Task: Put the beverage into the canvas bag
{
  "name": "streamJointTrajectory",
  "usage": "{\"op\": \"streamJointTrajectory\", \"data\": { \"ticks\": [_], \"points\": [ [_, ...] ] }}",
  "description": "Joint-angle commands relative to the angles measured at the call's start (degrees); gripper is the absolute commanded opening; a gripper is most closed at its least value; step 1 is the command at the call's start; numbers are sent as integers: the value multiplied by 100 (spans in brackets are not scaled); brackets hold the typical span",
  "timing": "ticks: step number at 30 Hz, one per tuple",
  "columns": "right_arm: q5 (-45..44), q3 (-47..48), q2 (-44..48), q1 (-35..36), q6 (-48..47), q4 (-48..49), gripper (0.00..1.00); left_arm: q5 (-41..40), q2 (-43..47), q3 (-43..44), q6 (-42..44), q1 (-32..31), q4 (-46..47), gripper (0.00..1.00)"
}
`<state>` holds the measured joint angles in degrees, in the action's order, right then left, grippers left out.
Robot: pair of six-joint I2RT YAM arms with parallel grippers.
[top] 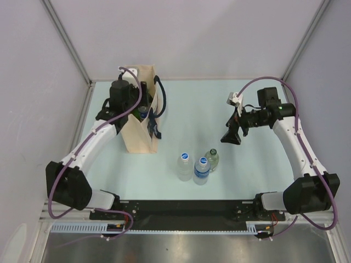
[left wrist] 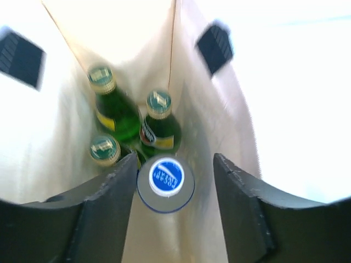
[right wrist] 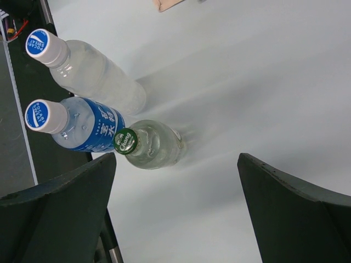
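The beige canvas bag point(top: 140, 138) stands upright at the left of the table, and my left gripper point(top: 128, 99) hangs over its mouth. In the left wrist view I look down inside the bag point(left wrist: 164, 66). A blue-capped clear bottle point(left wrist: 165, 183) sits below my left gripper point(left wrist: 175, 164), close against the left finger, with a wide gap to the right finger. The gripper is open. Three green bottles point(left wrist: 159, 126) stand deeper in the bag. My right gripper point(top: 232, 135) point(right wrist: 176, 159) is open over bare table.
Three bottles stand together at the table's front centre: a clear one point(top: 185, 166) point(right wrist: 93, 68), a blue-labelled one point(top: 202, 170) point(right wrist: 82, 129) and a small green-capped one point(top: 212, 159) point(right wrist: 151, 143). Navy handles point(top: 160, 97) hang over the bag's right side.
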<state>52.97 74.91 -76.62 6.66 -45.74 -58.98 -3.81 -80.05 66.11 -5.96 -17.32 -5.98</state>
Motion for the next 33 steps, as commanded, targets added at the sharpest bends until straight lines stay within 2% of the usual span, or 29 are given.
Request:
{"op": "streamJointTrajectory", "data": {
  "ticks": [1,7,13,15,20,24,25,27,33],
  "points": [
    [126,313,86,64,-76,-105,100,100,428,552,42,27,-140,66],
    [205,506,103,160,-146,-245,100,328,745,1193,-194,27,-799,80],
    [372,840,51,310,-409,-544,100,1741,1210,1449,-836,-191,-1502,83],
    [433,849,51,424,-680,-737,100,1822,1360,1344,-837,-403,-1783,83],
    [740,718,121,644,-1287,-1184,100,2078,1886,844,-548,-1255,-2266,85],
    [1039,604,130,846,-2043,-1668,100,2323,2344,211,-214,-1826,-2294,97],
    [1109,577,138,890,-2628,-1826,100,2385,2432,-51,-161,-1906,-2242,100],
    [1251,455,139,960,-2992,-2161,100,2648,2642,-325,-47,-2046,-2145,100],
    [1277,270,218,1189,-3258,-2206,100,3087,2907,-1336,243,-2257,-1460,100]
  ]
}}
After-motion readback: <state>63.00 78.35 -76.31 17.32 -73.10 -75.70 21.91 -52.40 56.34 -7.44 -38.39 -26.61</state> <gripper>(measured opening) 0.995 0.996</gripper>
